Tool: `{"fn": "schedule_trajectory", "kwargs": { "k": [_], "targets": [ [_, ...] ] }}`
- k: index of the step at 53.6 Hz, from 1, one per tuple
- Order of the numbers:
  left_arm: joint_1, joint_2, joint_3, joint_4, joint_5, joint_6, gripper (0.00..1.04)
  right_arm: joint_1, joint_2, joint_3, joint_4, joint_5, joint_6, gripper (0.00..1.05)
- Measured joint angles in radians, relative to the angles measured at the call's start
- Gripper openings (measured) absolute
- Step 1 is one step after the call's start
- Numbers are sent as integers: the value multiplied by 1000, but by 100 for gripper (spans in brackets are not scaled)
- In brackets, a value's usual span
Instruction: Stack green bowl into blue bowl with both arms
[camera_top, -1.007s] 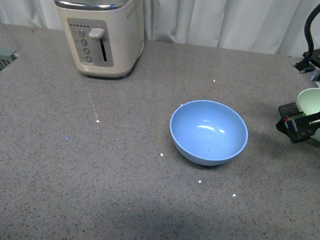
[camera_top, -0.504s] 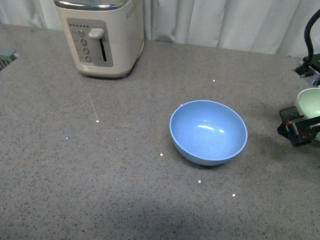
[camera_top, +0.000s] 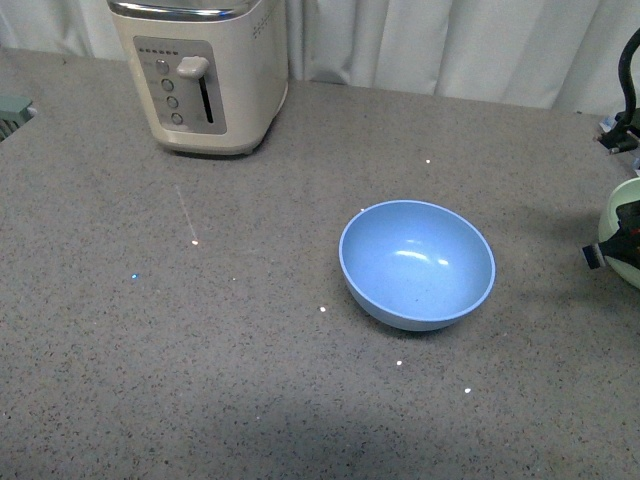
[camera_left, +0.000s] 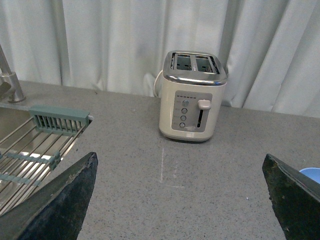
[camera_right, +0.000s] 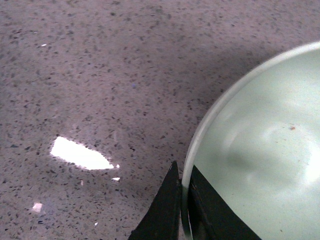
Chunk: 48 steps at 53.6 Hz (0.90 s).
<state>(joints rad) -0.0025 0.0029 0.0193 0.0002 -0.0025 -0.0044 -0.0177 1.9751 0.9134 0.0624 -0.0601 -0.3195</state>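
Note:
The blue bowl (camera_top: 417, 263) sits upright and empty on the grey speckled counter, right of centre in the front view. At the far right edge, only a sliver of the pale green bowl (camera_top: 624, 245) shows, with the right gripper (camera_top: 615, 243) shut on its rim. The right wrist view shows that rim (camera_right: 200, 140) pinched between the two black fingertips, one inside and one outside the green bowl (camera_right: 260, 150). In the left wrist view my left gripper (camera_left: 185, 200) stands wide open over bare counter with nothing between its fingers; a corner of the blue bowl (camera_left: 311, 174) peeks past one finger.
A cream toaster (camera_top: 200, 70) stands at the back left of the counter, also in the left wrist view (camera_left: 192, 97). A sink with a metal rack (camera_left: 30, 145) lies off to the left. White curtains hang behind the counter.
The right gripper with the green bowl has moved right, nearly out of the front view. The blue bowl and toaster have not moved.

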Motion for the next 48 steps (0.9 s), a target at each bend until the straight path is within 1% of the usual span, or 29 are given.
{"fn": "schedule_trajectory", "kwargs": {
  "k": [1, 10, 15, 22, 29, 41, 48],
  "targets": [
    [0, 0, 0, 0, 0, 0, 98, -1, 0, 3, 0, 2, -8, 1],
    [0, 0, 0, 0, 0, 0, 98, -3, -6, 2, 11, 2, -22, 2],
    [0, 0, 0, 0, 0, 0, 98, 11, -36, -13, 8, -10, -38, 2],
    [0, 0, 0, 0, 1, 0, 98, 80, -160, -18, -27, -63, -60, 2],
    [0, 0, 0, 0, 2, 0, 98, 174, -245, 10, -61, -106, -70, 2],
    [0, 0, 0, 0, 0, 0, 98, 332, -266, 37, -89, -118, -54, 2],
    [0, 0, 0, 0, 0, 0, 98, 392, -251, 34, -89, -109, -29, 2]
  ]
}}
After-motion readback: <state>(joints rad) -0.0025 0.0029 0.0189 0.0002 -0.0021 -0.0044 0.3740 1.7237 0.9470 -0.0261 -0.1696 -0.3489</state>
